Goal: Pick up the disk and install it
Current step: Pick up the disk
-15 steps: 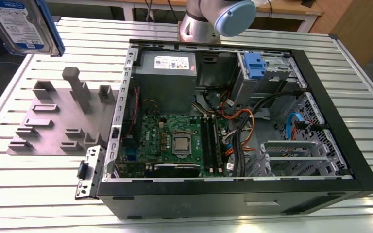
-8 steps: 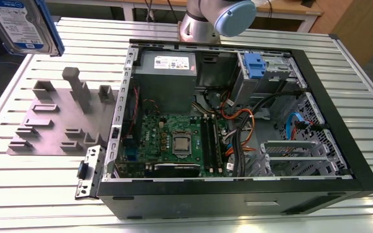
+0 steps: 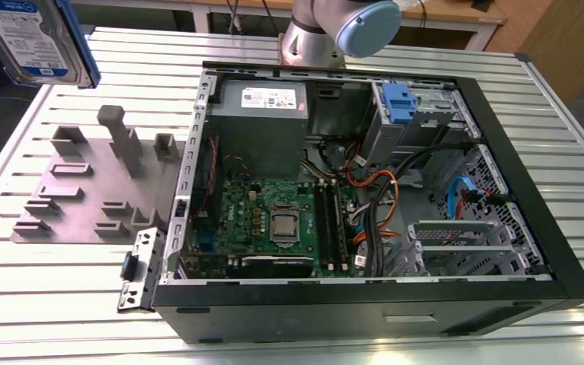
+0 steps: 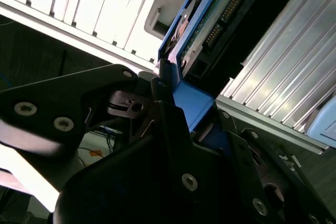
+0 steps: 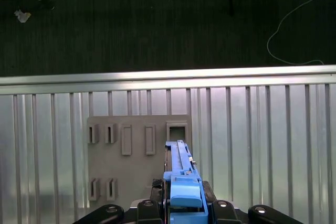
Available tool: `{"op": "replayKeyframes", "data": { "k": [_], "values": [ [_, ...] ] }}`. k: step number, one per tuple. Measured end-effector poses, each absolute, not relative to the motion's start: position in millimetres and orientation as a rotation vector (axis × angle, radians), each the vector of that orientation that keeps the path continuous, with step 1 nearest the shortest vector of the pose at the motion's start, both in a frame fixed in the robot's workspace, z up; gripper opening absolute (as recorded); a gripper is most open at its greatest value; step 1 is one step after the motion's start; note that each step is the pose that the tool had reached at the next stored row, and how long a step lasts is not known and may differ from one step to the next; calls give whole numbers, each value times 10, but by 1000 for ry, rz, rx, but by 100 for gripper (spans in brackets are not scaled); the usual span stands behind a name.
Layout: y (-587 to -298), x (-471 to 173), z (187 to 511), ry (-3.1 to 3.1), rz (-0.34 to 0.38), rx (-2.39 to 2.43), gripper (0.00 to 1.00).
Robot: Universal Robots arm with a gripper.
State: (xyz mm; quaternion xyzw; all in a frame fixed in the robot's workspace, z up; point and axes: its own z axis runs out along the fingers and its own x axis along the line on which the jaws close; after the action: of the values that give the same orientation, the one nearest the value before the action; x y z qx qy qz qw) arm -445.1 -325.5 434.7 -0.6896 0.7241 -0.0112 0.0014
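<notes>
Pick complete, install pending: gripper point(image 5: 184, 209), clamped tight on the disk point(image 3: 36, 38), holds it aloft, clear of the case point(image 3: 373, 300); seating likely demands alignment with the bay point(image 3: 432, 108).

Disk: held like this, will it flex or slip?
Probably stiff: the disk is metal-cased and shows no sag. Likely heavy for its size. It may slip or pivot, since the gripper grips it only by one blue plastic edge.

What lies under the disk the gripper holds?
In the first wrist view, a grey slotted plate lies below the disk, on the ribbed metal table. The disk covers part of that plate.
</notes>
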Motion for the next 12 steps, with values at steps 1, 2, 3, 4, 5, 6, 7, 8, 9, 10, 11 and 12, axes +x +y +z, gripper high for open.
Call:
{"op": "replayKeyframes", "data": {
  "k": [1, 2, 3, 4, 5, 6, 7, 8, 9, 10, 11, 12],
  "values": [
    [-3255, -4451, 4353, 2273, -35, -2165, 37],
    [-3255, -4451, 4358, 2273, -35, -2165, 37],
    [-3255, -4451, 4363, 2273, -35, -2165, 37],
    [-3255, -4451, 4368, 2273, -35, -2165, 37],
    [-3255, -4451, 4374, 2273, -35, -2165, 37],
    [-3255, -4451, 4379, 2273, -35, -2165, 37],
    [-3255, -4451, 4384, 2273, -35, -2165, 37],
    [-3255, -4451, 4388, 2273, -35, -2165, 37],
    [-3255, -4451, 4391, 2273, -35, -2165, 37],
    [-3255, -4451, 4394, 2273, -35, -2165, 37],
    [-3255, -4451, 4396, 2273, -35, -2164, 37],
    [-3255, -4451, 4398, 2272, -34, -2164, 37]
  ]
}}
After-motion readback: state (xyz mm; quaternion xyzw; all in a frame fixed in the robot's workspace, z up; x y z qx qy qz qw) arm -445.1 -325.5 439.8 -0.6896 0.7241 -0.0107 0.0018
